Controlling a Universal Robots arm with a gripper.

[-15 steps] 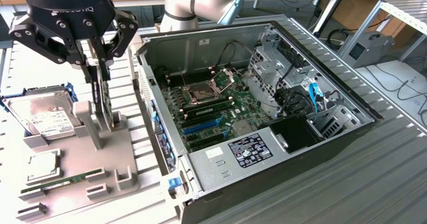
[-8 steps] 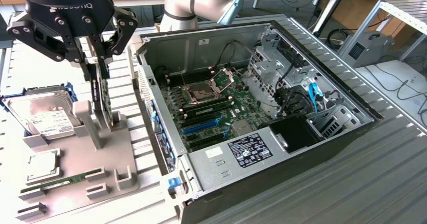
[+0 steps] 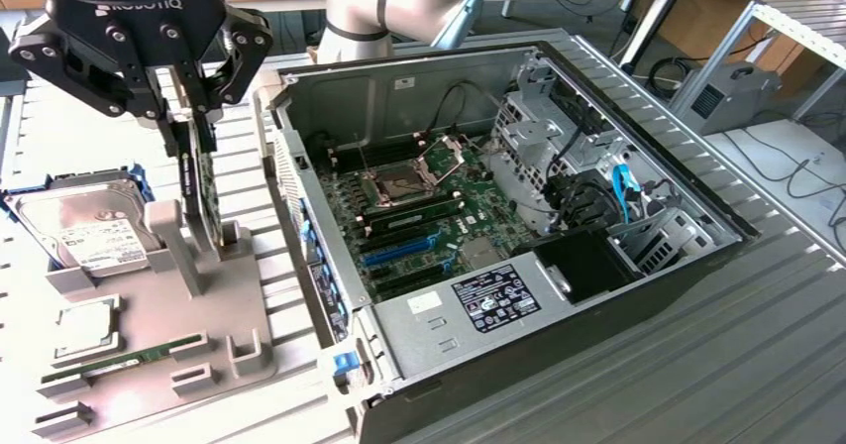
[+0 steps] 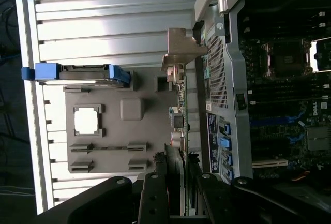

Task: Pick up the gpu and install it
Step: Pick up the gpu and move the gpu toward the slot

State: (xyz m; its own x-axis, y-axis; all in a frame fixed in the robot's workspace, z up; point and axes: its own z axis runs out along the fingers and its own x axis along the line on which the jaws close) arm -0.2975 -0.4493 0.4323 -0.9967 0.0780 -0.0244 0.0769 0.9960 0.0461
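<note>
Fingers of the gripper are sitting closest, pinching the gpu by its upper edge, one finger on each face. The gpu is standing upright on edge along the side of the tray that faces the case. Whether its lower edge is resting in the tray's slot or hanging just clear of it is hard to tell.

Lifting well is probably calling for a straight upward pull, with the card held vertical so it is not scraping the tray's posts. The bracket should also be steered off the case wall just beside the tray.

On the tray, a drive on edge is sitting at the end below the gripper, a memory stick at the opposite end, and a CPU between them. Beside the tray, the case is lying open on the surface, holding the motherboard with its blue slots showing.
</note>
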